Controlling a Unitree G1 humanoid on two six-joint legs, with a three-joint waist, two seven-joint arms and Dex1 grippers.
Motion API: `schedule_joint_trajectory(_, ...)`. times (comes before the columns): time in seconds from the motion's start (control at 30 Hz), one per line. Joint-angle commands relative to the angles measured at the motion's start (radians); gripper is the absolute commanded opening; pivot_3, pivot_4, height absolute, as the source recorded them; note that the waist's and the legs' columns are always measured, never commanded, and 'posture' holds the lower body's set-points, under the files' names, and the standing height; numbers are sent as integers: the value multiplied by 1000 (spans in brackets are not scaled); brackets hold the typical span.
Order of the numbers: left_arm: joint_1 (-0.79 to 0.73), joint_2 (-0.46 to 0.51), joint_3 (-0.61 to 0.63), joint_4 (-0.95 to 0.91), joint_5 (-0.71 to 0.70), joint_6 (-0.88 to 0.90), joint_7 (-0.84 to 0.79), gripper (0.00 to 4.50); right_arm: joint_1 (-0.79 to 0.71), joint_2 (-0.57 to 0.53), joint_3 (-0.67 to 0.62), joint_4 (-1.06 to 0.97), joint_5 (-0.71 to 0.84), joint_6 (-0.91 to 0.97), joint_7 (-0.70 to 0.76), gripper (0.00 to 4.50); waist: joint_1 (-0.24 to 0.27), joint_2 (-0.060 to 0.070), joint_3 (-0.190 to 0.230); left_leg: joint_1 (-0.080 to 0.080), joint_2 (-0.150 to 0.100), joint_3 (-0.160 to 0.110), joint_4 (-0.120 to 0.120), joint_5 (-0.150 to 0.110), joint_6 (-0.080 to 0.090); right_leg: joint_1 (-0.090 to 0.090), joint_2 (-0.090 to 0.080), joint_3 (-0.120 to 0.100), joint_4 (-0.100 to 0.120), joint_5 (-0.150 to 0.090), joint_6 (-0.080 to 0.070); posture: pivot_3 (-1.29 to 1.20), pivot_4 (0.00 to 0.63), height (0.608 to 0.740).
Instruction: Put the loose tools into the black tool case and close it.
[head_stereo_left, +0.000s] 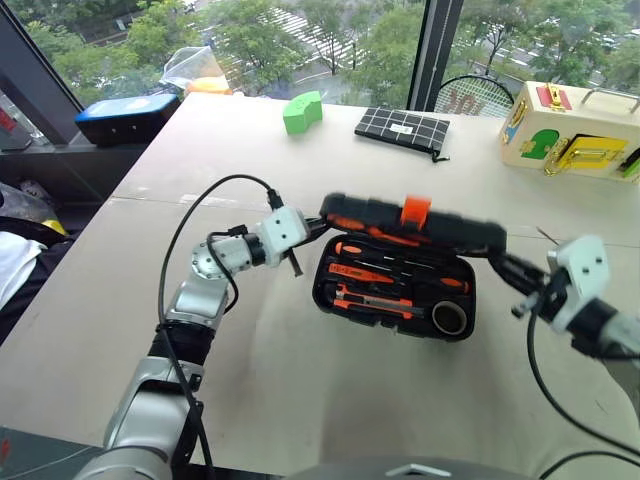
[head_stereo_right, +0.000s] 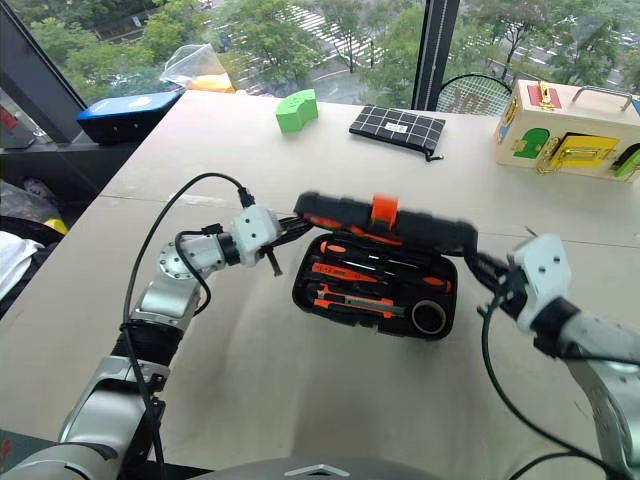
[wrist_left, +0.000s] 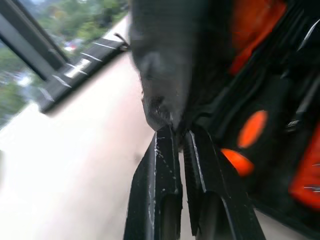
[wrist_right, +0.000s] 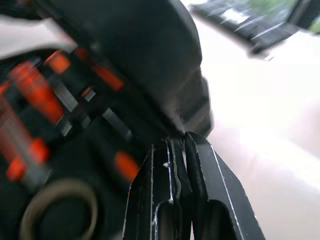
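Your left tool (head_stereo_left: 318, 226) has its fingers pressed together, tips at the left end of the half-raised lid (head_stereo_left: 412, 224) of the black tool case (head_stereo_left: 395, 288). Your right tool (head_stereo_left: 505, 266) is likewise closed, tips at the lid's right end. Neither visibly clamps the lid. The case sits mid-worktop (head_stereo_left: 300, 390), its tray holding orange-and-black tools (head_stereo_left: 375, 285) and a tape roll (head_stereo_left: 450, 317). Farther back lie a green block (head_stereo_left: 301, 111) and a grid-patterned pouch (head_stereo_left: 403, 129).

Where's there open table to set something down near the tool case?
Bare table lies between the black tool case and the green block, also nearer than the case. It is crowded beside the case, where the left gripper and right gripper flank the half-lowered lid.
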Motion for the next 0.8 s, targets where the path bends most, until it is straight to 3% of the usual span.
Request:
schedule_joint_trajectory(0.03, 12, 253, 63, -67, -230, 479, -293, 1356, 220, -36, -167, -113, 56, -5, 118, 1181, -20, 0, 0, 2, 1, 0, -1, 0, 0, 1, 1, 0, 0, 0, 0, 0, 150, 740)
schedule_joint_trajectory(0.07, -17, 339, 82, -43, -275, 581, -365, 1699, 327, -43, -229, -145, 78, -6, 181, 1244, -22, 1, 1, 5, 1, 0, -2, 0, 0, 3, 1, 0, 0, -1, -1, 0, 150, 740)
schedule_joint_trajectory(0.13, -67, 430, 103, -28, -343, 720, -437, 1747, 458, -50, -300, -184, 123, -14, 257, 1089, -22, 0, 1, 6, 2, 0, -4, 0, 0, 3, 2, -1, 0, -2, -4, 0, 150, 740)
schedule_joint_trajectory(0.23, -60, 508, 95, -112, -430, 837, -555, 805, 564, -83, -294, -233, 155, -17, 320, 16, -20, 0, 3, 15, 3, 0, -7, 0, 0, 11, 2, -1, -1, -4, -5, 0, 150, 740)
schedule_joint_trajectory(0.27, -45, 520, 88, -153, -451, 859, -573, 271, 546, -92, -269, -241, 180, -5, 307, 0, -20, 0, 2, 18, 3, 1, -7, 0, 0, 12, 1, -1, -2, -4, -5, 0, 150, 740)
schedule_joint_trajectory(0.3, -31, 525, 85, -190, -462, 869, -578, 83, 520, -101, -240, -246, 196, 5, 290, 0, -22, 0, 2, 19, 3, 3, -7, 0, 0, 13, 0, 0, -2, -4, -5, 0, 150, 740)
schedule_joint_trajectory(0.47, 47, 505, 85, -369, -500, 875, -559, 83, 323, -183, 105, -203, 72, 70, 174, 0, -19, -6, 4, 17, 2, 3, -5, 0, 0, 12, 0, 2, -1, -5, -8, 0, 150, 740)
schedule_joint_trajectory(0.6, 75, 451, 98, -459, -510, 855, -496, 83, 114, -157, 357, -68, -66, 103, 50, 0, -13, -8, 5, 15, 2, 1, -6, 0, 0, 11, 1, 0, -2, -5, -7, 0, 150, 740)
schedule_joint_trajectory(0.7, 92, 425, 104, -503, -513, 849, -455, 83, 10, -98, 402, 16, -112, 118, -38, 0, -11, -7, 6, 15, 2, 1, -6, 0, 0, 11, 1, 0, -2, -5, -7, 0, 150, 740)
schedule_joint_trajectory(0.8, 102, 396, 106, -514, -504, 828, -409, 83, -101, 0, 352, 90, -104, 132, -125, 0, -21, -8, 5, 15, 3, 0, -6, 0, 0, 11, 3, 0, -1, -5, -7, 0, 150, 740)
